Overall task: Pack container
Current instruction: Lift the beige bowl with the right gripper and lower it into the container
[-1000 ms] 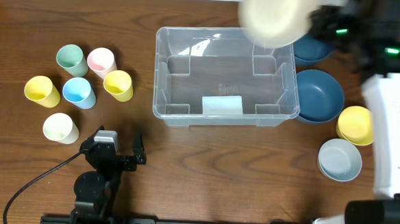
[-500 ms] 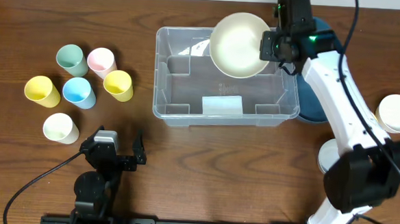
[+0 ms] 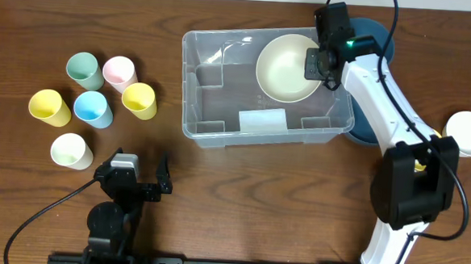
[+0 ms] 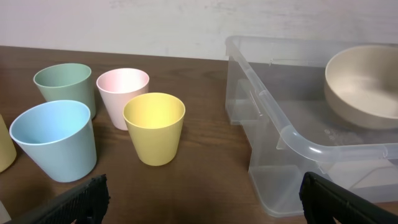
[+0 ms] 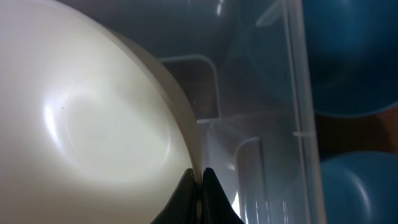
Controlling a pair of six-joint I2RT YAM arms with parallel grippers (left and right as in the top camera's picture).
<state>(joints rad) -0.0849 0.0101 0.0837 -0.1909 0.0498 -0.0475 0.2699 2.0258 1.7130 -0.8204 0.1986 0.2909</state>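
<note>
Overhead: large clear rectangular plastic container [image 3: 221, 99] mid brown wooden surface [image 3: 240, 197]; round cream bowl [image 3: 287, 68] within its far right part, pinched at the rim by the right pincer [image 3: 318, 62]. Right wrist alone: black tips clamped tight on that rim, dark blue bowls [image 5: 354, 74] blurred beyond the clear wall. Left wrist: left pincer [image 4: 202, 199] spread wide, holding nothing, facing pastel plastic cups [image 4: 153, 127] beside the container's left wall.
</note>
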